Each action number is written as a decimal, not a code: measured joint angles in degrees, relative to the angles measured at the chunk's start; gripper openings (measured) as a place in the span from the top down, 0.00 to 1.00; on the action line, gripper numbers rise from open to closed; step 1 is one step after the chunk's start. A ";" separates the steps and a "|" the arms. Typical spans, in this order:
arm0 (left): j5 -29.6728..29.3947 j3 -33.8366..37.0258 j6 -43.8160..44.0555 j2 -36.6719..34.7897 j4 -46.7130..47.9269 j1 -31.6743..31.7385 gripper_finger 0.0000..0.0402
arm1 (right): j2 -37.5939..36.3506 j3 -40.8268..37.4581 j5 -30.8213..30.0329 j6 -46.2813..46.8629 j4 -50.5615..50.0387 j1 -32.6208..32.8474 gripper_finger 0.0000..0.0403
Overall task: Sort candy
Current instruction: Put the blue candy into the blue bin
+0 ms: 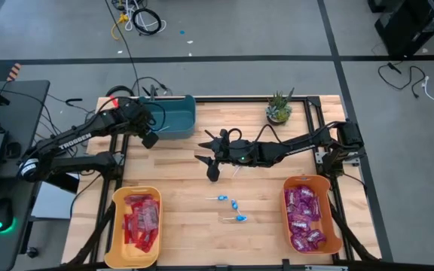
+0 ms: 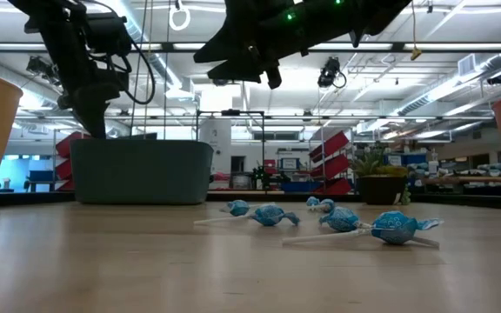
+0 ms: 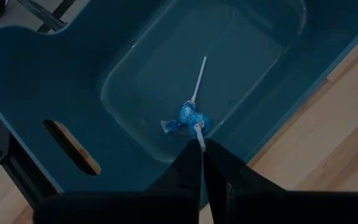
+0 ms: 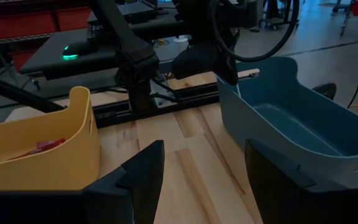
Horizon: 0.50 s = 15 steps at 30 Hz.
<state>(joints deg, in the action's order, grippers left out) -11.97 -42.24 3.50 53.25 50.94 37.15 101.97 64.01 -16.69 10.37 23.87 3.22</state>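
Candy sorting on a wooden bench (image 1: 187,162), seen from above, with two dark robot arms reaching in from either side. At the far left of the bench stands a teal bin (image 1: 173,114). The left tool (image 3: 202,148) hangs over this bin, its two fingers pressed almost together with the white stick of a blue lollipop (image 3: 193,119) caught at their tips; the wrapped blue head hangs just below them, above the bin's floor. A second white stick shows beside it inside the bin.

The right tool (image 1: 211,156) hovers over the middle of the bench, raised clear of the wood, its fingers spread wide with nothing between them. Just nearer the front edge lie loose blue lollipops (image 1: 233,207) on thin white sticks, close together on the bare wood, well apart from every bin.

At the front left corner sits a yellow bin (image 1: 117,226) filled with flat red packets (image 1: 142,220). At the front right corner sits an orange bin (image 1: 328,218) filled with shiny purple-magenta packets (image 1: 304,218). A small potted green plant (image 1: 279,108) stands at the far edge, right of the teal bin.
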 joint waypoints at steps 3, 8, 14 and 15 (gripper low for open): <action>0.00 0.02 0.01 0.00 0.00 0.00 0.92 | 0.00 0.00 0.02 0.00 -0.01 0.00 0.48; -0.02 0.04 0.01 0.00 -0.13 0.00 0.88 | 0.00 0.00 0.02 0.00 -0.01 0.00 0.48; -0.04 0.04 0.01 0.00 -0.26 0.00 0.87 | 0.00 0.00 0.02 0.00 -0.01 0.00 0.48; -0.04 0.04 0.01 0.00 -0.37 0.00 0.87 | 0.00 0.00 0.00 0.00 -0.01 0.00 0.48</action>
<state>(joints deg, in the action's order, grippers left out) -12.01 -42.19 3.51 53.25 50.57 37.15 101.97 64.01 -16.68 10.37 23.86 3.22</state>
